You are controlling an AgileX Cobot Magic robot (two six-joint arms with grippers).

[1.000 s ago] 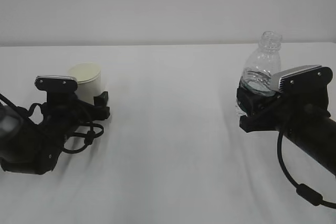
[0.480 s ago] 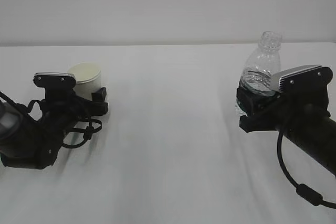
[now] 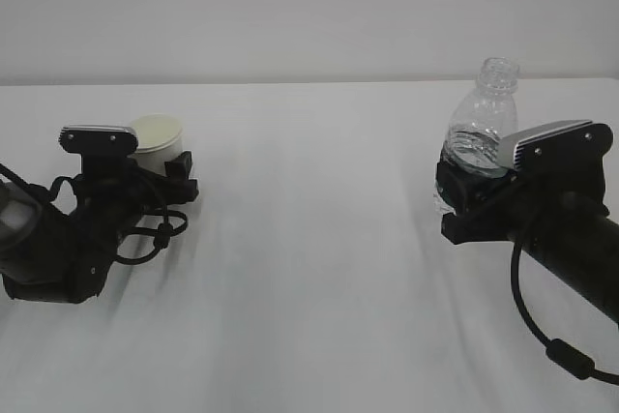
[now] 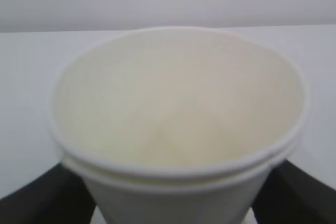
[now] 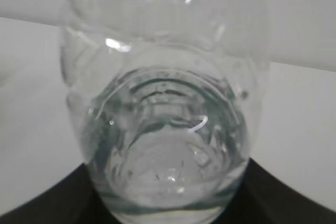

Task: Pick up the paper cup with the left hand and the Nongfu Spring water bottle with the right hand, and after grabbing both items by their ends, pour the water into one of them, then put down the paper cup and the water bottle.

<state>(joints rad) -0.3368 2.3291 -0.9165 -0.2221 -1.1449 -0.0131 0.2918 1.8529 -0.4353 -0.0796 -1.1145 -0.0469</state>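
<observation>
So both arms lie low over the table.
left hand (image 3: 155, 173) jaws flank the tapered paper cup (image 3: 158, 136), grip unclear; right hand (image 3: 464, 191) pinches the ribbed clear Nongfu Spring water bottle (image 3: 481, 128) at 3 o'clock.

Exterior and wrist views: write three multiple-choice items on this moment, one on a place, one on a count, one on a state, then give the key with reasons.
1. Where is the paper cup?
A. On the left of the exterior view, between the left gripper fingers
B. Beside the bottle
C. At the table's near edge

2. How many rolled rims show at the cup's mouth in the left wrist view?
A. One
B. Two
C. Four

3. What is the state of the water bottle?
A. Lying on its side
B. Upright, capless, with the right gripper around its lower part
C. Upright and capped, standing free

Key: 1 A, black fingers flank the cup. 2 B, two stacked rims show. 3 B, the open neck points up above the gripper.
</observation>
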